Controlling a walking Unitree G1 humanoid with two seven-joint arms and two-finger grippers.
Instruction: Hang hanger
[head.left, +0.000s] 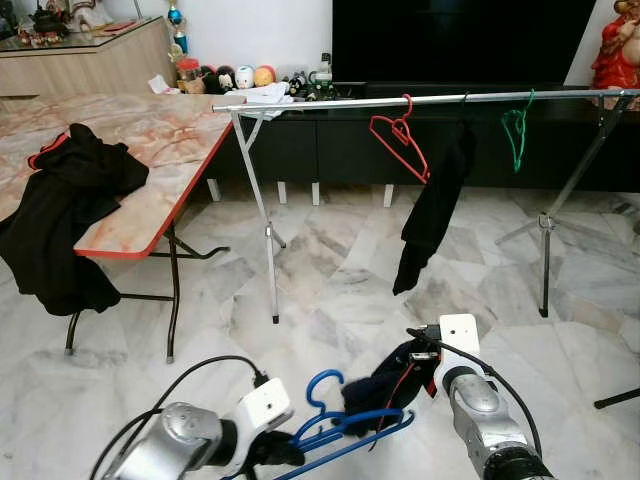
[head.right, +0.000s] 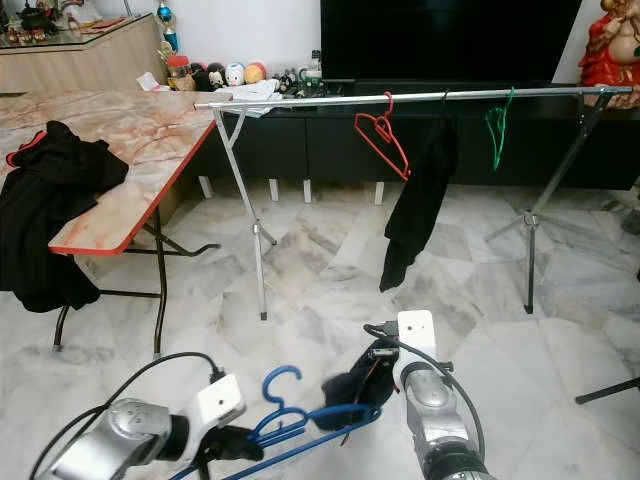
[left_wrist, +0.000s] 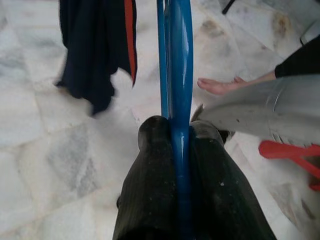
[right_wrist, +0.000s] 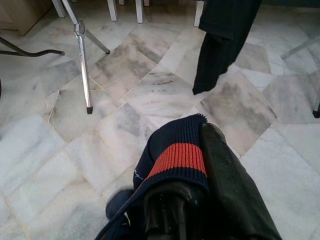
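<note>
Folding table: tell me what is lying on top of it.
On the folding table a black garment with red trim lies over the near edge, hanging partly off. White cloth sits at the far corner. Whatever lies beneath the garment is covered.

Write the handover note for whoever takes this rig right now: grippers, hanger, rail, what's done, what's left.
Left gripper: shut on the blue hanger, low over the marble floor.
Right gripper: shut on the navy garment with the red stripe, which is not yet on the blue hanger.
Clothes rail stands ahead, apart from both arms; it carries a red hanger, a black garment and a green hanger.
Done: hanger and garment in hand.
Left: put the garment on the blue hanger and hook it on the rail.
</note>
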